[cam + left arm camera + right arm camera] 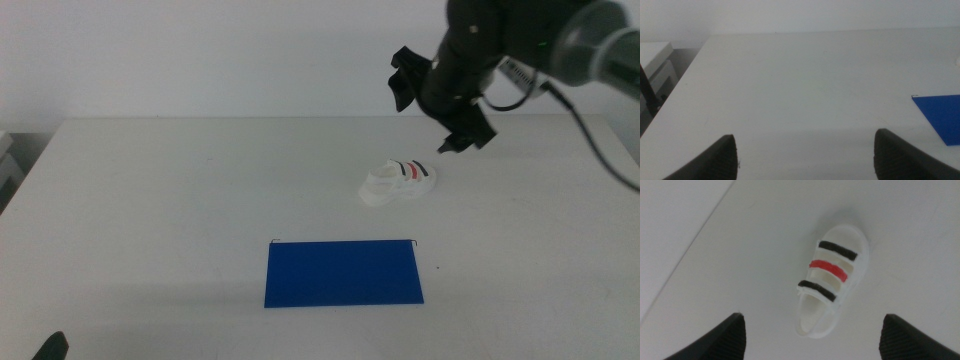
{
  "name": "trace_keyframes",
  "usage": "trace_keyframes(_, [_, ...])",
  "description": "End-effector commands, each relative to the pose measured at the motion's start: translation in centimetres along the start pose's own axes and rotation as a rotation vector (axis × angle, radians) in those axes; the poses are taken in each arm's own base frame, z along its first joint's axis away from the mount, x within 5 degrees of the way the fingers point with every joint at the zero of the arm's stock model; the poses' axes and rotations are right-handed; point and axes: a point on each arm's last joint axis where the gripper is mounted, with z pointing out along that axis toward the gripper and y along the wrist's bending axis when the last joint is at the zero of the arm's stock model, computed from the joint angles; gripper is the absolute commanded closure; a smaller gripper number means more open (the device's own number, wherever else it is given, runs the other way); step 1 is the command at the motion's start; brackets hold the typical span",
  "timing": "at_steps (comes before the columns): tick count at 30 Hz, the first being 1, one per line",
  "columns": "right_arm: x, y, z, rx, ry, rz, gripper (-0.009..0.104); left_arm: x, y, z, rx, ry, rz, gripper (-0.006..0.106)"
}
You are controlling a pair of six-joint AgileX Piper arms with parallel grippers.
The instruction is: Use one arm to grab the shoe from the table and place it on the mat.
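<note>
shoe: small white sandal-like shoe (397, 183) with thick white sole and black/red/dark straps, sits upright on the wide plain white tabletop (180, 200), behind the mat and well apart from it, untouched.
mat: flat dark blue rectangular mat (343, 272), bare, near the front middle of the table.
right gripper: black right gripper (437, 92) on the large black arm (560, 40), hangs above the shoe, jaws spread wide, nothing between them; wrist view looks straight down on the shoe (831, 280).
left gripper: left gripper (805, 155) waits raised at the table's near left edge, jaws spread apart, holding nothing; mat corner (940, 116) shows in its view.
</note>
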Motion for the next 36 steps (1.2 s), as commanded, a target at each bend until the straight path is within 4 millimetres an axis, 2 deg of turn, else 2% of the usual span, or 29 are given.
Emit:
trace_keyframes(1, [-0.9, 1.6, -2.4, -0.069, -0.033, 0.102, 0.003, -0.6, 0.0, -0.1, 0.001, -0.087, -0.011, 0.007])
trace_keyframes(5, [-1.0, 2.5, -0.7, -0.012, -0.024, 0.247, 0.003, -0.6, 0.0, -0.1, 0.001, -0.087, -0.011, 0.007])
trace_keyframes(15, [-0.8, 4.0, 2.9, 0.098, 0.004, 0.386, 0.003, -0.6, 0.0, -0.1, 0.001, -0.087, -0.011, 0.007])
trace_keyframes(24, [-0.2, 3.2, 6.6, 0.171, 0.042, 0.399, 0.003, -0.6, 0.0, -0.1, 0.001, -0.087, -0.011, 0.007])
trace_keyframes(32, [-0.8, 2.5, 8.2, 0.202, 0.043, 0.423, 0.004, -0.6, 0.0, -0.1, 0.001, -0.087, -0.011, 0.007])
trace_keyframes(36, [-0.5, 2.2, 9.3, 0.224, 0.050, 0.423, 0.010, -0.6, 0.0, -0.1, 0.001, -0.087, -0.011, 0.007])
